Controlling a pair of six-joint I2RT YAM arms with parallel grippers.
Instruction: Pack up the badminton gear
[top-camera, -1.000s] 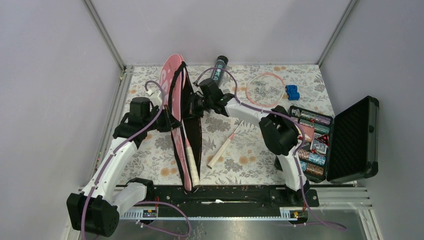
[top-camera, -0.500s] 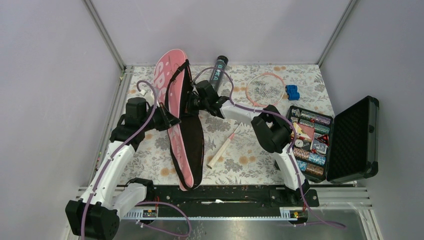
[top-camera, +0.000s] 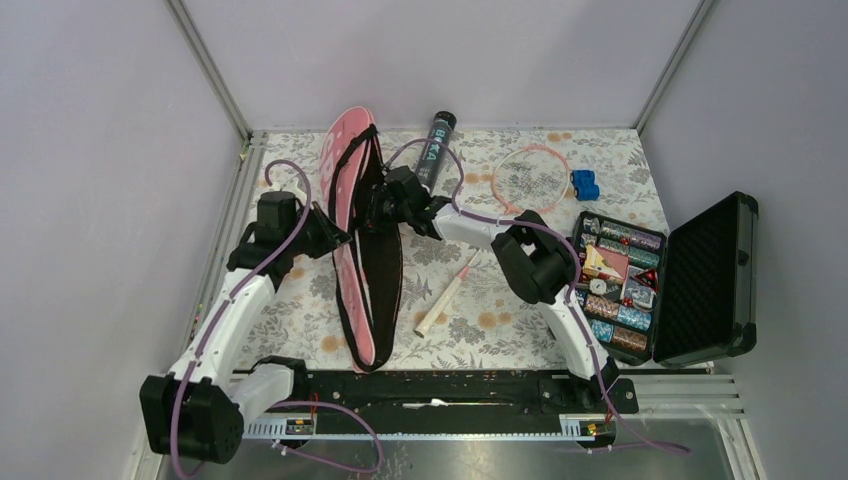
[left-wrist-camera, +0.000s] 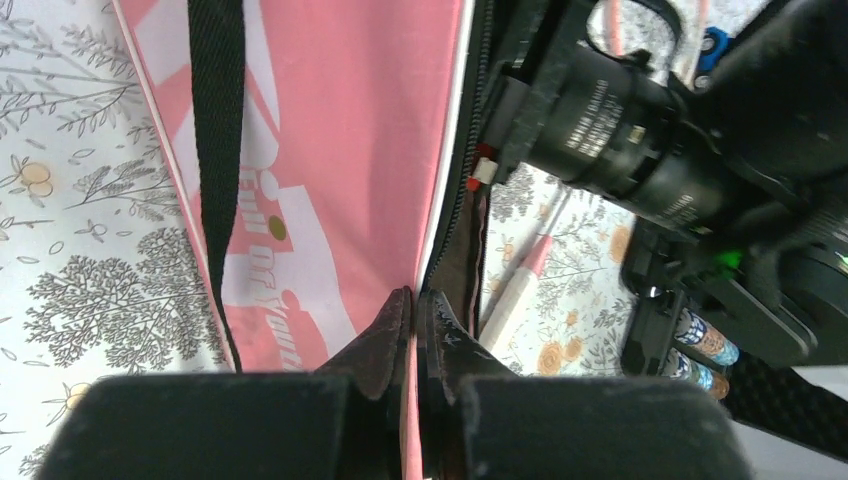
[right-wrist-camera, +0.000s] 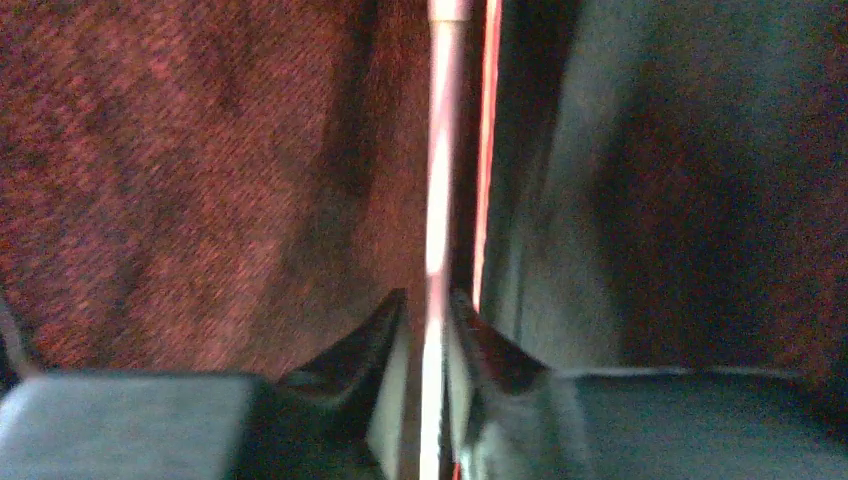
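Observation:
The long pink "SPORT" bag (top-camera: 345, 190) lies open on its side, its dark inside (top-camera: 382, 270) facing right. My left gripper (top-camera: 332, 232) is shut on the bag's pink rim (left-wrist-camera: 340, 150), with fabric pinched between the jaws (left-wrist-camera: 413, 300). My right gripper (top-camera: 378, 205) is inside the bag mouth, slightly open around a thin pink racket shaft (right-wrist-camera: 443, 150). The second pink-framed racket (top-camera: 530, 178) lies on the table, its cream handle (top-camera: 440, 300) pointing near-left; the handle also shows in the left wrist view (left-wrist-camera: 515, 295). The black tube (top-camera: 437, 145) lies at the back. No shuttlecocks show.
An open black case (top-camera: 700, 280) of patterned rolls (top-camera: 620, 285) stands at the right. A small blue toy (top-camera: 585, 185) sits beside the racket head. Grey walls enclose the floral table (top-camera: 300, 300) on three sides.
The cream handle that stuck out of the bag's near end has gone out of sight inside. My right gripper has moved left and farther back into the bag. The bag has shifted with the left gripper.

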